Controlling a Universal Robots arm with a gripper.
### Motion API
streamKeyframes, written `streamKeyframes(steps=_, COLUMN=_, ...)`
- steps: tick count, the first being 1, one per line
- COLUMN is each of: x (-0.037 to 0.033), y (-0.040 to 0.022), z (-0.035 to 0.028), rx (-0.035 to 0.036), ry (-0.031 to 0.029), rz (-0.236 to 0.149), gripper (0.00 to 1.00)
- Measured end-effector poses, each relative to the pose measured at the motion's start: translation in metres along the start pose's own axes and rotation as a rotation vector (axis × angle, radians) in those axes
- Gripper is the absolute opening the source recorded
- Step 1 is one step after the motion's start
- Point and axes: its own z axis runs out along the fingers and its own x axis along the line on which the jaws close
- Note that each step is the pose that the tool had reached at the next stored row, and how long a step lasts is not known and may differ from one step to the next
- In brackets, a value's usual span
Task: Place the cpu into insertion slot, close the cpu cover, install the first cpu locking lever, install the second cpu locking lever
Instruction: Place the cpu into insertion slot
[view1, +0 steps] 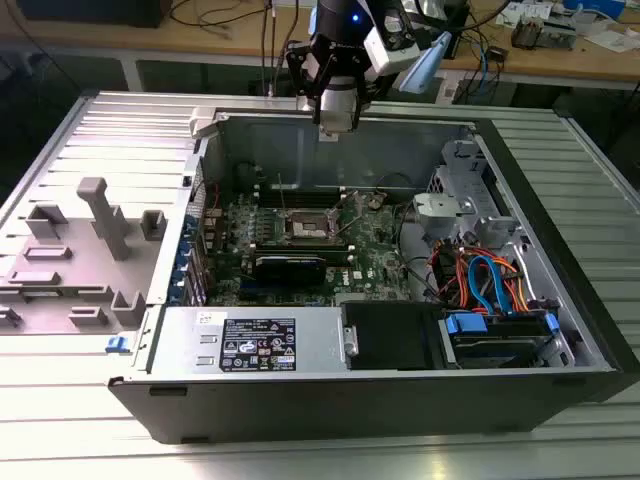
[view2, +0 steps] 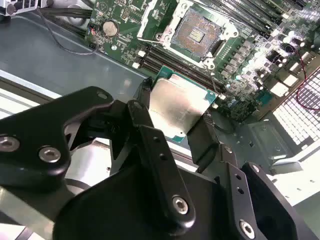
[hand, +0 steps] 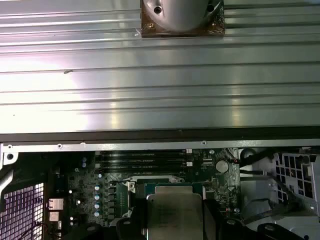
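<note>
one cpu (view2: 181, 106) clamped between the gripper's (view2: 176, 116) two fingers (view2: 202, 142). one insertion slot (view2: 197, 32) sits uncovered, pin field bare.

You find no readable text in any view. In the exterior view, the black-and-white label (view1: 257, 345) on the silver power supply housing (view1: 322, 340) carries print and symbols too small to read, as does the small white sticker (view1: 207, 318) just beside it. In the second wrist view, the white markings on the green circuit board (view2: 121, 46) and any marking on the cpu (view2: 177, 107) cannot be made out.
</note>
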Motion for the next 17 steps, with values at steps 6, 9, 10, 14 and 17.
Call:
streamKeyframes(steps=6, x=0.0, y=-0.0006, z=0.0, rx=-0.0002, ry=0.0, rz=0.0, gripper=0.55)
streamKeyframes(steps=9, x=-0.0001, y=-0.004, z=-0.0003, rx=-0.0001, ry=0.0, rz=0.0, gripper=0.55)
streamKeyframes(steps=10, x=-0.0001, y=-0.0056, z=-0.0005, rx=-0.0001, ry=0.0, rz=0.0, gripper=0.55)
streamKeyframes(steps=14, x=-0.0002, y=-0.0059, z=-0.0005, rx=0.0, ry=0.0, rz=0.0, gripper=0.55)
streamKeyframes(steps=17, x=-0.0002, y=-0.006, z=-0.0005, rx=0.0, ry=0.0, rz=0.0, gripper=0.55)
